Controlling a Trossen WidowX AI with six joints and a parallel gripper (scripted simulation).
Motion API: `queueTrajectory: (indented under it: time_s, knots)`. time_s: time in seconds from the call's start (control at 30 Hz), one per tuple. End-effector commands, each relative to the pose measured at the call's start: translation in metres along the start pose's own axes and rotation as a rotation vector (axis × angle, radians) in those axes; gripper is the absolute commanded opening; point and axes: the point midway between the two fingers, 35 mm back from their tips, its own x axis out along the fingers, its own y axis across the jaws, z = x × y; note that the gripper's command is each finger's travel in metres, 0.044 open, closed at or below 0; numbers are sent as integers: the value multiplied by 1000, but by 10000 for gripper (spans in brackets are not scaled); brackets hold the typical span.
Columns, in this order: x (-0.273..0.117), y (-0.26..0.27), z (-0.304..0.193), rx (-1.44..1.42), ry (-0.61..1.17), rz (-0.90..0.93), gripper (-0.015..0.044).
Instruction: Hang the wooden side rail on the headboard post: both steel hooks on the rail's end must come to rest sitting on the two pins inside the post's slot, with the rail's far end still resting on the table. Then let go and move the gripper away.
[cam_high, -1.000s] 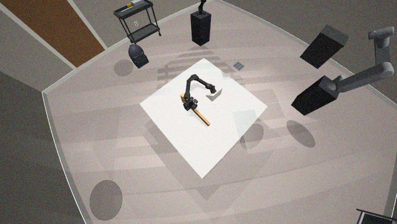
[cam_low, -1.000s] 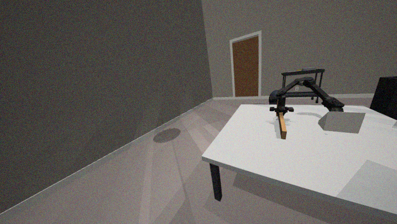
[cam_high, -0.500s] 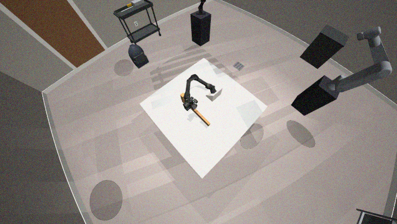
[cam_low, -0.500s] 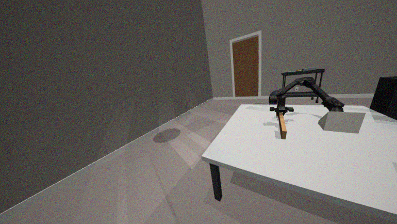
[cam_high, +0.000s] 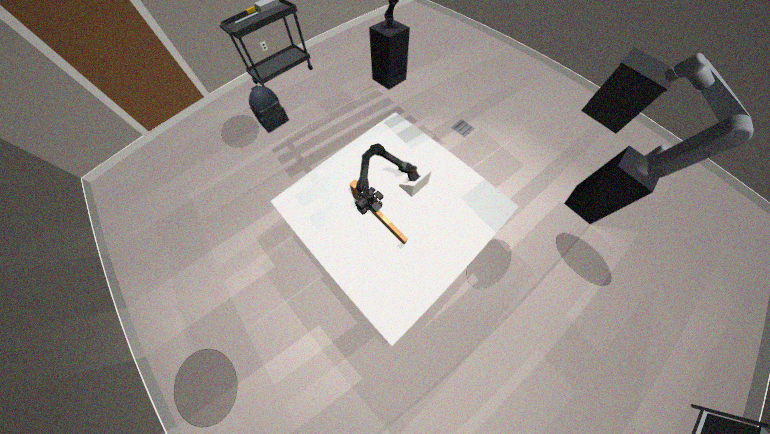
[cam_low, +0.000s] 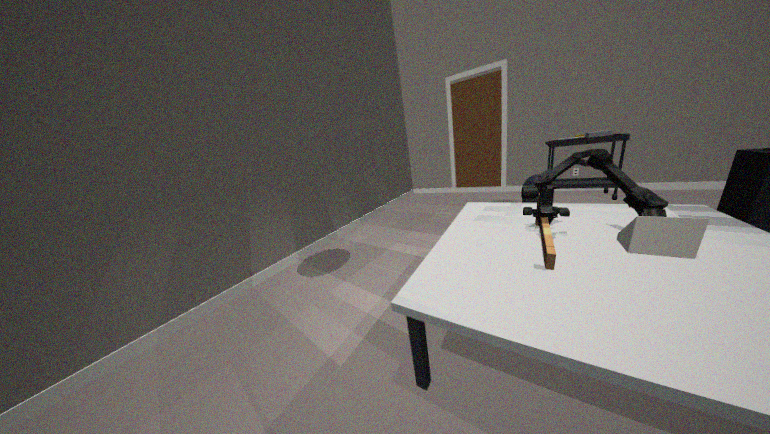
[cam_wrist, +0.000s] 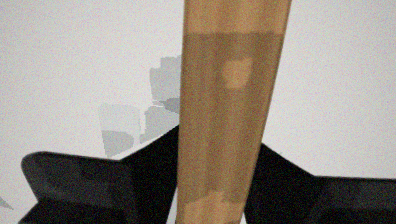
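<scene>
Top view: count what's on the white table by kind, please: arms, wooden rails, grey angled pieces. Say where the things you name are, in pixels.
Arms (cam_high: 376, 149) (cam_low: 592, 156): 1
Wooden rails (cam_high: 393, 229) (cam_low: 548, 242) (cam_wrist: 227, 115): 1
Grey angled pieces (cam_high: 418, 186) (cam_low: 666, 237): 1
Total: 3

The rail (cam_high: 396, 231) (cam_low: 548, 242) (cam_wrist: 225, 115) is seen in orange-brown wood, streaked with lengthwise grain and marked by a darker brown patch of shade in the wrist view, against the black of the gripper (cam_high: 369, 200) (cam_low: 545, 216) (cam_wrist: 210, 130). The table (cam_high: 388, 301) (cam_low: 539, 307) (cam_wrist: 345, 90) is shown in white with pale grey patches, its leg (cam_low: 418, 353) in black, and the angled block (cam_high: 416, 186) (cam_low: 667, 237) in light grey. The door (cam_high: 115, 59) (cam_low: 477, 129) is pictured in brown framed by pale grey, and the floor (cam_high: 301, 345) (cam_low: 215, 366) in pinkish grey, patterned with lighter and darker bands.
</scene>
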Motion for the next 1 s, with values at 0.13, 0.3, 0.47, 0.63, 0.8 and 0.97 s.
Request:
queueTrajectory:
  time_s: [0.13, 0.3, 0.47, 0.63, 0.8, 0.97]
  knots:
    - [-2, -1, 0, -6, 1, -7, 0]
    - [-2, -1, -1, -6, 1, -7, 0]
    - [-2, -1, -1, -6, 1, -7, 0]
    - [-2, -1, -2, -6, 1, -7, 0]
    - [-3, -1, -2, -6, 1, -7, 0]
    - [-3, -2, -3, -6, 1, -7, 0]
